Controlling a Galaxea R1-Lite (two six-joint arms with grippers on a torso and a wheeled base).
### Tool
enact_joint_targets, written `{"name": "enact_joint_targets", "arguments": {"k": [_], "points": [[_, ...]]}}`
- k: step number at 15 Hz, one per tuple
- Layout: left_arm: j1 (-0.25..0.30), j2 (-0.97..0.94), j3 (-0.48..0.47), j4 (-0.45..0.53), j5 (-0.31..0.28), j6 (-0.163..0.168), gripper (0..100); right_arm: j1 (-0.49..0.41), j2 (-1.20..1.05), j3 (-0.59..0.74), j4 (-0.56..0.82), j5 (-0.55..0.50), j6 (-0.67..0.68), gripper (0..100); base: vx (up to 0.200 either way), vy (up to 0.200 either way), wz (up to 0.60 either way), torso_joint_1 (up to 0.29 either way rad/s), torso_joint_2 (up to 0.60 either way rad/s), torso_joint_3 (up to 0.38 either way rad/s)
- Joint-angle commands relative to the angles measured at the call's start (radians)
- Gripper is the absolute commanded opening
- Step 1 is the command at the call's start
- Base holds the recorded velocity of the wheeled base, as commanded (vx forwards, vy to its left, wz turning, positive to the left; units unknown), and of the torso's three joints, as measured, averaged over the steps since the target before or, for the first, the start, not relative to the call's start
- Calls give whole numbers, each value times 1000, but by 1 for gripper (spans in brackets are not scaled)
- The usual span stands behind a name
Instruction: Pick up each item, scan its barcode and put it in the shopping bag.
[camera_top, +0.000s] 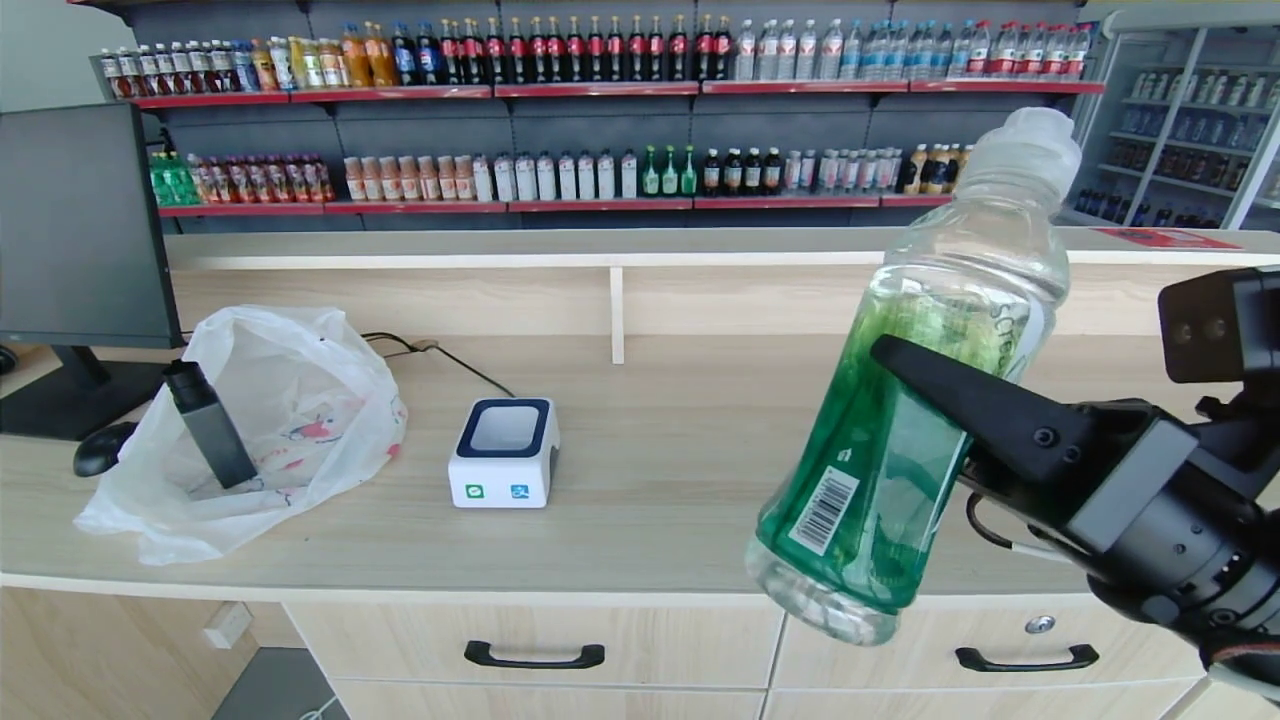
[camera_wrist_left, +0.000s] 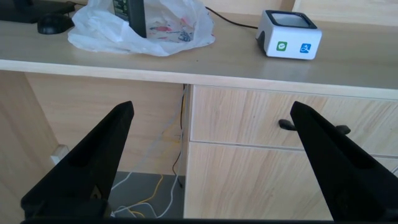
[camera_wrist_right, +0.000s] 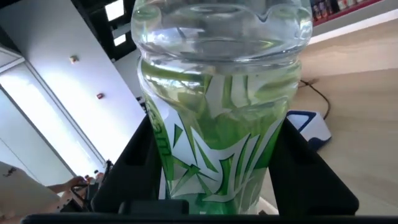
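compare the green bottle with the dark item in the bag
The green bottle is clear and tilted; the dark item is opaque, flat-sided and near upright. The green bottle is held off the counter by the right end effector; the dark item stands in the shopping bag. Both are taller than wide.

Bright, even indoor light falls on the counter (camera_top: 650, 450), leaving only faint, soft shadows beside the scanner (camera_top: 503, 452). Ceiling panels (camera_wrist_right: 114, 9) glare white behind the green bottle (camera_wrist_right: 217, 124). The drink shelves (camera_top: 600, 90) bow near the head view's edges.
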Motion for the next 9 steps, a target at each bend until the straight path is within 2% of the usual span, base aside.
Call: {"name": "enact_joint_targets", "arguments": {"k": [1,5,9], "points": [[0,0,0,0,0,0,100,28,-7,-11,-1,3,26,0,0,0,0,0,0,0],[0,0,0,0,0,1,100,123,4,-37,-1,12,49,0,0,0,0,0,0,0],[0,0,0,0,0,1,100,139,7,-38,-1,12,106,0,0,0,0,0,0,0]]}}
